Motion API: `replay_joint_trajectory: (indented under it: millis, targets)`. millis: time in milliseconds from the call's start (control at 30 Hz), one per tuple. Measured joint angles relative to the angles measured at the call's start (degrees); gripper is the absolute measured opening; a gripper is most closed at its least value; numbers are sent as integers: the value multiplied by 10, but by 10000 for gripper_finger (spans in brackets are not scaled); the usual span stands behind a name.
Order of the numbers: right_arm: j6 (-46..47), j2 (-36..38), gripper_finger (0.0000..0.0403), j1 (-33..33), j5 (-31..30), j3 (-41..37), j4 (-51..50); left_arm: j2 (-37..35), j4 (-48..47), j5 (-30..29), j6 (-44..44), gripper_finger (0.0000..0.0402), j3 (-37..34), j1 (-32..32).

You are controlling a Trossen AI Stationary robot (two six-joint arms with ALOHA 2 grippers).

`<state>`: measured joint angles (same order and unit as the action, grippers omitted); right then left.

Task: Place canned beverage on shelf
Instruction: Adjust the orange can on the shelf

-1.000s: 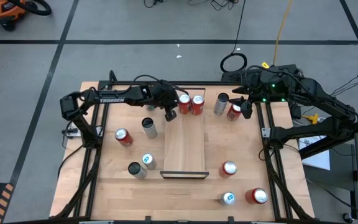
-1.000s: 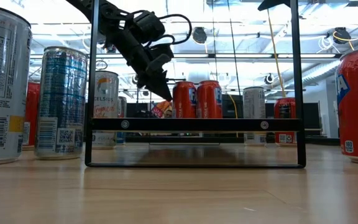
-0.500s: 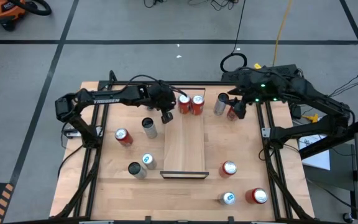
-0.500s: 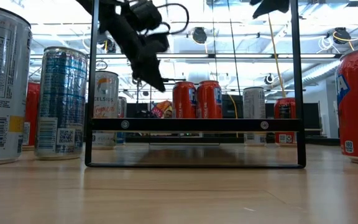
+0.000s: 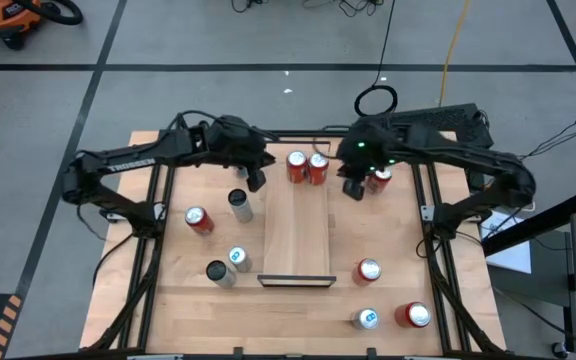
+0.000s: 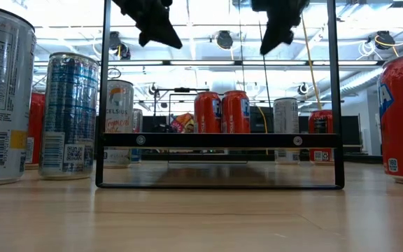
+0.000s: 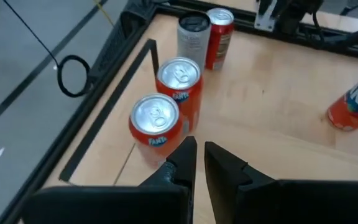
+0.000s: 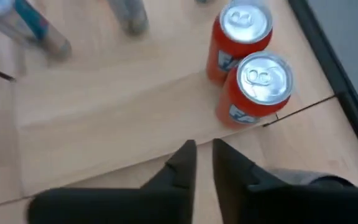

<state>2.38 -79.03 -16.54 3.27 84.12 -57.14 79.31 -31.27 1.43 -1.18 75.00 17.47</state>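
The shelf is a long light-wood board lying in the middle of the table. Two orange cans stand upright side by side on its far end, also seen in the low view. My left gripper hangs shut in the air just left of the shelf's far end, holding nothing. My right gripper hangs shut above the shelf's right edge near the two cans, also with nothing in it. Both grippers are high above the table in the low view.
A silver can and a red can stand at the far right, partly under my right arm. More cans stand left of the shelf and at the near right. Black rails frame the table.
My right gripper has left the red can at the far right, swung toward the table's left to the shelf's right edge, and shut on nothing. My left gripper has risen and drawn back toward the table's left, away from the two orange cans, which stay standing.
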Motion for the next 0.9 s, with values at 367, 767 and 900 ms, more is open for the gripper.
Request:
replay_joint_trajectory:
  millis: [367,767,900]
  targets:
    - [-62,-113,1,-26,42,0,46,-18,-20,-4,-4,35,0,-1]
    - [-68,-156,1,-45,41,-1,68,-18,-27,-2,-29,35,0,-12]
    - [-66,-155,1,-49,39,-1,74,-18,-27,-2,-29,35,0,-14]
